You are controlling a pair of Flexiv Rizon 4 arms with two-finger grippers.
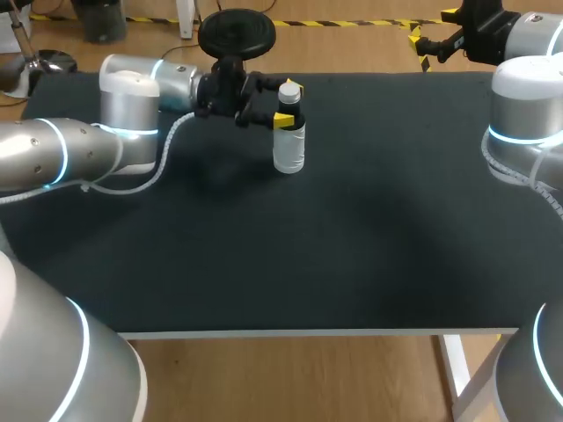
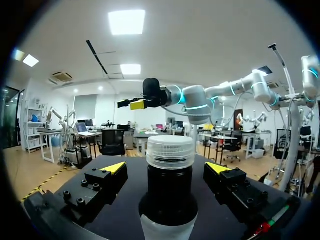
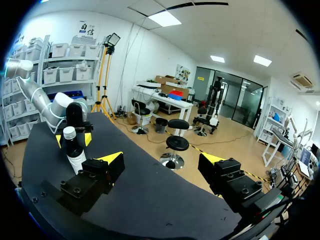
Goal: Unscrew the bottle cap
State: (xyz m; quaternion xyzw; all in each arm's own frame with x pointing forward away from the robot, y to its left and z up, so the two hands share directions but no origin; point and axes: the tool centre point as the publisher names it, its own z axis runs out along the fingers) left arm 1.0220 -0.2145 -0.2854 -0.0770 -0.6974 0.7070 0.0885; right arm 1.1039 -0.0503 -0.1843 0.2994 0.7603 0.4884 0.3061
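Observation:
A bottle [image 1: 288,139] with a dark neck, white label and pale cap [image 1: 288,90] stands upright at the back middle of the black table [image 1: 290,255]. My left gripper [image 1: 288,104] comes in from the side at neck height, open. In the left wrist view the bottle's neck [image 2: 170,187] and cap [image 2: 170,151] stand between the yellow-tipped fingers [image 2: 114,168], with a gap on each side. My right gripper [image 1: 420,48] hangs open and empty beyond the table's far right edge. The right wrist view shows its gripper [image 3: 162,161] far from the bottle [image 3: 74,150].
A black round stool [image 1: 236,31] stands just behind the table near the bottle. My right arm [image 2: 192,100] shows high beyond the bottle in the left wrist view. Its elbow [image 1: 526,123] stands over the table's right edge.

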